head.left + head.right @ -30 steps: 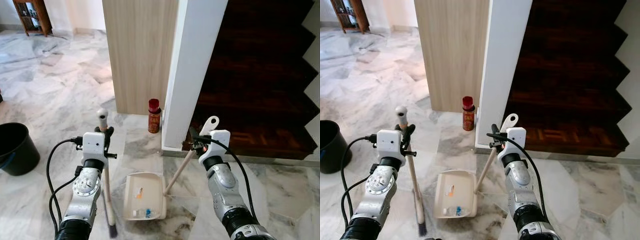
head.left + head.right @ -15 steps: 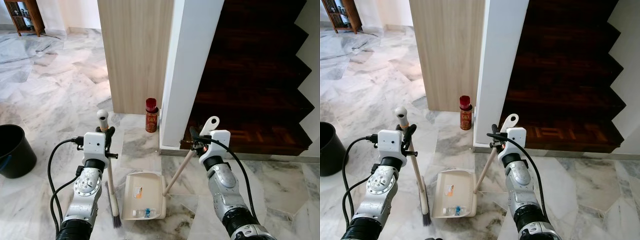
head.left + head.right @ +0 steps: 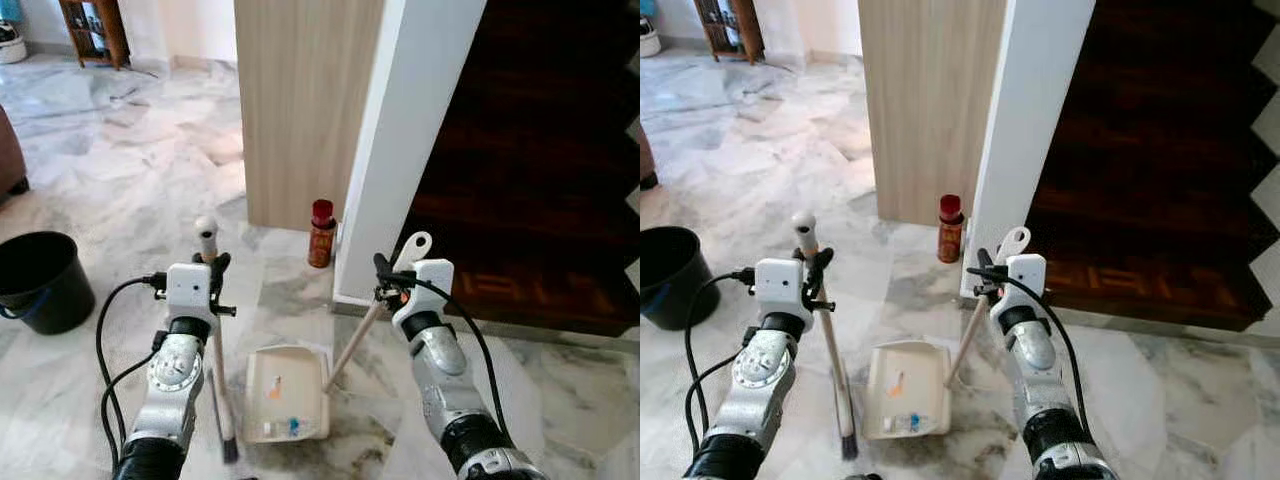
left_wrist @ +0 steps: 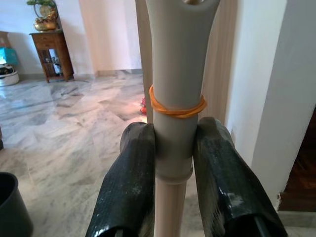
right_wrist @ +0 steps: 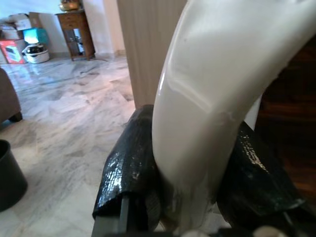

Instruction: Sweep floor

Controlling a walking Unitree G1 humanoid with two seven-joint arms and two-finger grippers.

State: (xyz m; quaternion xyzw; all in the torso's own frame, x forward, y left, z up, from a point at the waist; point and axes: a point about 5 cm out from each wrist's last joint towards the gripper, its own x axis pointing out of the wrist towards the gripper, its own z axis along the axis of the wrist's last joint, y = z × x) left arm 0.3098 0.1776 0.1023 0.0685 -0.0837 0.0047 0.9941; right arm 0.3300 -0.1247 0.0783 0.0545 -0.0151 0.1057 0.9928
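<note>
Swung left since the earlier frame, bringing more of black bucket (image 3: 40, 280) into sight. Head view: left gripper (image 3: 210, 272) clamped on upright broom (image 3: 214, 365), bristles on marble floor (image 3: 130, 190) just left of dustpan (image 3: 288, 393); right gripper (image 3: 388, 278) holding its slanted handle. Left wrist: fingers (image 4: 129, 182) pinching broom below an orange rubber band (image 4: 177, 107). Right wrist: fingers (image 5: 131, 168) squeezing pale dustpan handle (image 5: 212, 113)

A black bucket (image 3: 40, 280) sat on the marble floor (image 3: 130, 190), well off to the robot's left. A red-capped bottle (image 3: 321, 234) stood at the foot of the white pillar (image 3: 410, 150), just beside the wood-panelled wall (image 3: 300, 100). Dark wooden stairs (image 3: 530, 200) rose behind. A small wooden shelf (image 3: 95, 30) stood far back.
</note>
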